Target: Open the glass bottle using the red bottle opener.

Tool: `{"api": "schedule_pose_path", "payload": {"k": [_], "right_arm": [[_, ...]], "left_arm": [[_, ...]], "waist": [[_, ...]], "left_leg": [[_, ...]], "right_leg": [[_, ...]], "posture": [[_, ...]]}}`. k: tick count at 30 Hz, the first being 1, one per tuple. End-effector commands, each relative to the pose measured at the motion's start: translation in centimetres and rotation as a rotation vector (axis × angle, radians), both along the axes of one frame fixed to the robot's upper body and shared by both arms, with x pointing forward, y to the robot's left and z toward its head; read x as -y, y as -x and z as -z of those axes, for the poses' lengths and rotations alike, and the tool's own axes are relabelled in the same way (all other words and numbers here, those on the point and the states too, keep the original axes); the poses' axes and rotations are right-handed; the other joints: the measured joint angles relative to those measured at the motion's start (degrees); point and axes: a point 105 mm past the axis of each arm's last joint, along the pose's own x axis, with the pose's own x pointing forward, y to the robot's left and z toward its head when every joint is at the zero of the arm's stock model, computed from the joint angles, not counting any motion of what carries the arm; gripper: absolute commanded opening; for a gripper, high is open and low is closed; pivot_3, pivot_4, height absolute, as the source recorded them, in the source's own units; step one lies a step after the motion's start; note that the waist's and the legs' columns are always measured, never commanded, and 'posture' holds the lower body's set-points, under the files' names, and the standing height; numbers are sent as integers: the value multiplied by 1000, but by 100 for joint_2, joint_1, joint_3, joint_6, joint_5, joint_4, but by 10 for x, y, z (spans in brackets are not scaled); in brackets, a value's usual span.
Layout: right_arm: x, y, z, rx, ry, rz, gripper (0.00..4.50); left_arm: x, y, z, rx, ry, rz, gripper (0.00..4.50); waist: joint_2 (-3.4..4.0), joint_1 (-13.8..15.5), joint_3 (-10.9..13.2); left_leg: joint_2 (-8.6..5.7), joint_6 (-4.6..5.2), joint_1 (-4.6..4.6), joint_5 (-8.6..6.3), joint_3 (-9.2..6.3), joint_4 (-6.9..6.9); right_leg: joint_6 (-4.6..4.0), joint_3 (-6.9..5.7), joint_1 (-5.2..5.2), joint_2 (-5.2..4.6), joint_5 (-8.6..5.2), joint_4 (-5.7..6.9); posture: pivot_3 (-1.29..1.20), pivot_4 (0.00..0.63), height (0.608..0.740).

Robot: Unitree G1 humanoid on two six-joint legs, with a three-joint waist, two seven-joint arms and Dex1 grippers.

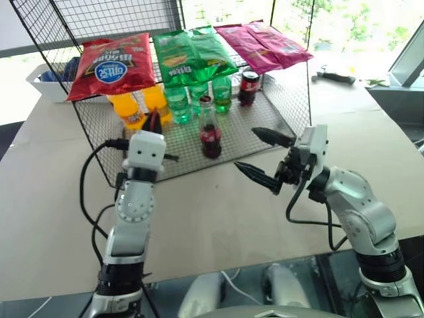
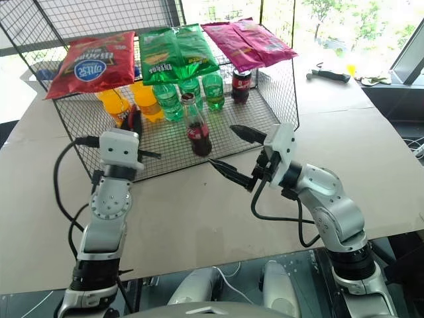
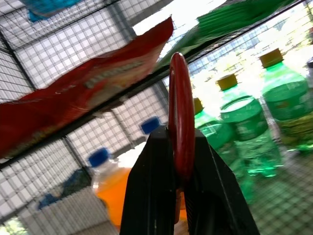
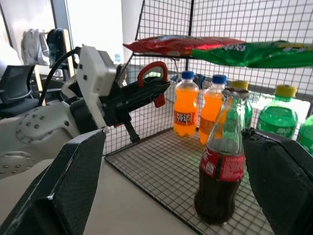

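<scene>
Standing upright, glass bottle [image 4: 220, 164] holds dark cola, red-labelled.

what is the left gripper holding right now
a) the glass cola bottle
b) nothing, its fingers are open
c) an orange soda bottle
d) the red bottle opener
d: the left gripper is shut on the red bottle opener, whose ring-shaped head sticks out past the black fingers, while the glass bottle stands untouched on the wire rack.
</scene>
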Motion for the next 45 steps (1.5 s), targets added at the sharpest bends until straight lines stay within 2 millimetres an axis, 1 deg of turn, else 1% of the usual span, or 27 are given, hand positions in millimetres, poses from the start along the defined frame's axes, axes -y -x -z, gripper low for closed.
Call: {"api": "schedule_pose_path", "payload": {"k": [1,4,6,8,10,12,15,18,20,22,25,28,33,35,36,37,39,41,44,45], "right_arm": [[6,4,0,-31,33,-9,4500],[14,8,16,-119,127,-37,4500],[17,10,20,-152,156,-48,4500],[19,11,24,-180,187,-57,4500],[19,12,27,-194,231,-73,4500],[16,13,29,-204,255,-92,4500],[9,15,31,-239,266,-135,4500],[1,31,44,-322,335,-243,4500],[-1,34,47,-346,360,-270,4500],[-2,36,48,-366,377,-292,4500],[-5,42,47,-414,395,-354,4500],[-5,48,45,-467,414,-422,4500],[0,54,44,-532,464,-475,4500],[0,54,39,-546,446,-490,4500],[-2,55,34,-562,412,-507,4091],[-3,57,31,-574,392,-525,3983],[-4,60,28,-594,380,-540,3306],[-3,61,27,-612,377,-543,2281],[-4,60,26,-630,371,-541,904],[-5,60,26,-632,370,-542,341]], "left_arm": [[-2,13,-13,8,128,87,72],[1,30,-13,-45,252,243,72],[3,39,-11,-87,294,332,72],[6,48,-6,-157,388,435,72],[14,58,4,-267,510,589,72],[28,69,13,-379,597,755,72],[44,72,19,-490,695,936,72],[68,65,16,-528,780,1144,72],[79,63,14,-556,802,1238,72],[90,66,14,-604,806,1336,72],[104,69,20,-671,771,1437,72],[111,71,23,-711,751,1506,72],[113,69,23,-722,721,1547,72],[115,68,23,-726,715,1553,72],[116,69,25,-736,702,1558,0],[118,70,27,-745,696,1567,0],[120,73,30,-758,678,1576,0],[122,74,31,-760,672,1582,0],[124,75,32,-763,659,1590,0],[125,75,34,-764,636,1582,0]], "waist": [[0,-16,0],[0,-20,0],[0,-18,0],[0,-18,1],[0,-15,1],[-1,-17,1],[0,-3,3],[-1,17,4],[-5,19,4],[-8,-26,3],[-7,-122,4],[-7,-129,5],[-7,-117,7],[-8,-117,7],[-8,-119,7],[-8,-121,7],[-8,-121,7],[-8,-115,8],[-8,-103,8],[-8,-105,8]], "left_leg": [[2,0,0,0,1,0],[6,0,2,0,4,1],[5,1,1,-1,6,0],[5,1,1,-1,6,0],[5,1,2,-1,7,0],[5,2,3,-1,7,1],[4,2,4,0,3,2],[-1,1,11,0,-3,3],[-9,2,13,1,-5,5],[-17,2,12,1,-5,10],[-14,2,11,0,4,4],[-9,2,11,0,2,0],[-4,2,8,0,1,2],[-4,2,8,0,0,2],[-3,2,8,0,0,2],[-3,2,8,0,1,2],[0,2,7,0,0,0],[0,2,4,0,0,0],[-1,3,3,0,-1,1],[-1,3,4,0,-1,1]], "right_leg": [[0,0,0,3,0,0],[0,2,1,5,0,2],[0,4,1,4,0,-1],[-1,4,1,5,0,-2],[-1,4,3,6,0,-2],[0,4,5,5,-1,-1],[0,-2,8,10,-1,0],[0,-10,18,10,-1,1],[0,-11,22,6,-1,2],[0,-9,22,8,0,1],[-1,2,14,10,-1,-2],[-2,0,13,12,-1,-6],[-1,0,14,8,-1,-9],[-1,-1,15,8,-1,-9],[-1,-1,14,8,-1,-9],[-1,-1,14,8,-1,-9],[-1,0,13,8,-1,-10],[-1,-1,12,6,-1,-12],[-1,-1,12,4,-1,-13],[-1,-1,12,4,-1,-12]], "posture": [[0,150,740],[0,150,740],[0,150,740],[0,150,740],[0,150,740],[0,150,740],[0,150,740],[0,150,740],[0,150,740],[0,150,740],[0,150,740],[0,150,740],[0,150,740],[0,150,740],[0,150,740],[0,150,740],[0,150,740],[0,150,740],[0,150,740],[0,150,740]]}}
